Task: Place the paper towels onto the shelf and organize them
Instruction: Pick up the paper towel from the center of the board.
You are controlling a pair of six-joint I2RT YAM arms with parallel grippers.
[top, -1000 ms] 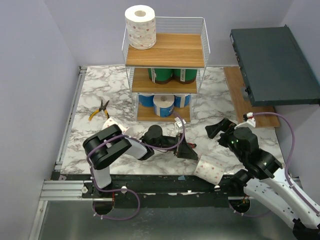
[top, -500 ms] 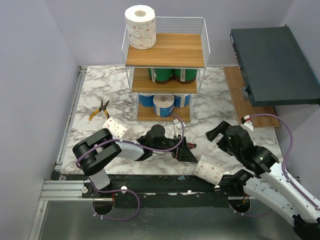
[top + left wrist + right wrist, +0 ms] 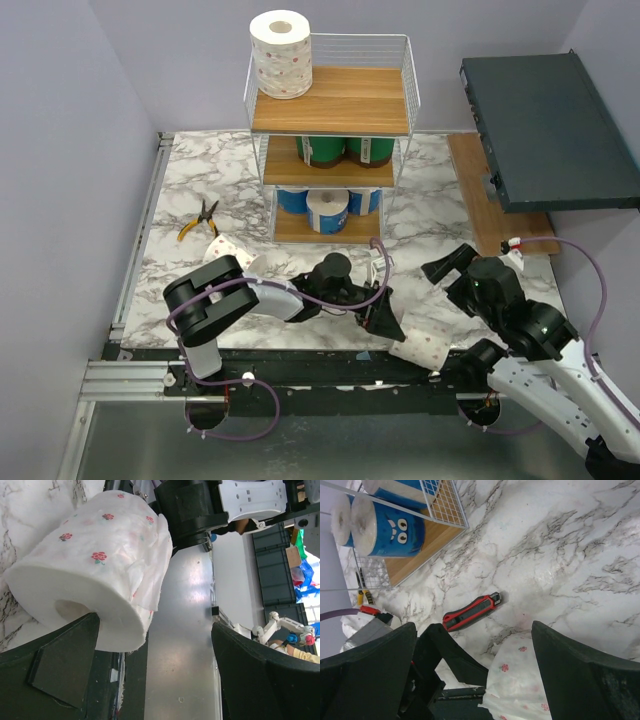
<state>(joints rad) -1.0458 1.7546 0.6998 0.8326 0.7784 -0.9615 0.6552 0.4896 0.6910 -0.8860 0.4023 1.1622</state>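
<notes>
— Where's the loose roll (image 3: 422,343)?
— Lying at the counter's (image 3: 200,180) near edge. The left tool (image 3: 385,318) is right at it, fingers wide apart, not clamped.
— And the right tool (image 3: 447,266)?
— Spread too, empty. Other rolls (image 3: 280,55) sit on the shelf (image 3: 330,100).

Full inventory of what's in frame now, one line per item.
shelf: 1, white wire, wooden tiers, table back
white paper towels: 3, white; top tier, beside left arm, front edge
green paper towels: 2 visible, green, middle tier
blue paper towels: 3 visible, blue, bottom tier
pliers: 1, yellow handles, left of shelf
utility knife: 1, red-black, table before shelf
slab: 1, dark grey-green, right
board: 1, wood, under slab
table: 1, white marble
left gripper: 1, black, open at front roll
right gripper: 1, black, open, empty
</notes>
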